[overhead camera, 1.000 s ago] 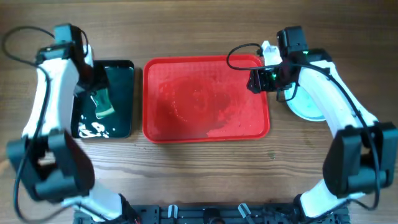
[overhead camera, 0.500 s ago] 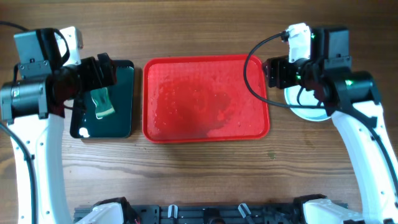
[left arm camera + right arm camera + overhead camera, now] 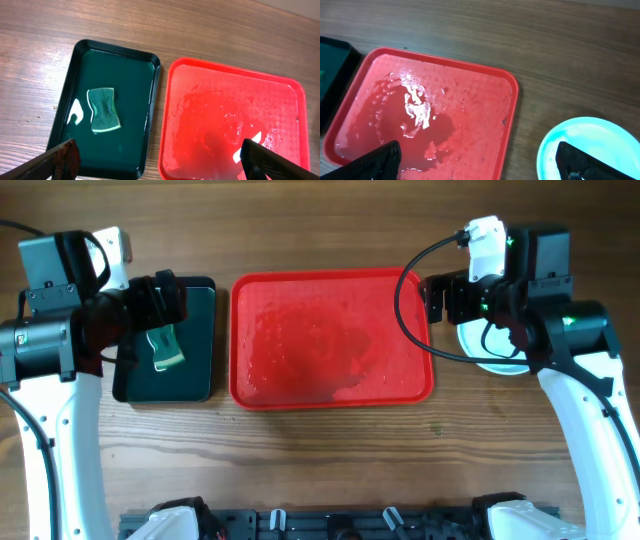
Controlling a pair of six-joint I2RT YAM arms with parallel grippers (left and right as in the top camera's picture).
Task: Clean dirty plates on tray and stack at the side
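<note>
The red tray (image 3: 330, 330) lies mid-table, wet, with no plates on it; it also shows in the left wrist view (image 3: 230, 115) and the right wrist view (image 3: 435, 130). A pale-aqua plate (image 3: 497, 360) sits on the wood right of the tray, partly hidden by my right arm. It shows clean in the right wrist view (image 3: 592, 147), and I cannot tell how many are stacked. My left gripper (image 3: 155, 300) (image 3: 160, 165) is open and empty, high above the dark tray. My right gripper (image 3: 445, 298) (image 3: 480, 167) is open and empty, high above the red tray's right edge.
A dark green-black tray (image 3: 195, 370) (image 3: 135, 75) lies left of the red tray, holding shallow water and a green sponge (image 3: 165, 348) (image 3: 104, 110). Bare wooden table surrounds everything. Cables loop over the red tray's right edge (image 3: 405, 310).
Both arms have risen from near the table to high above it. The left gripper has come away from the sponge, which stays in the dark tray. The right gripper has lifted from above the red tray's right edge.
</note>
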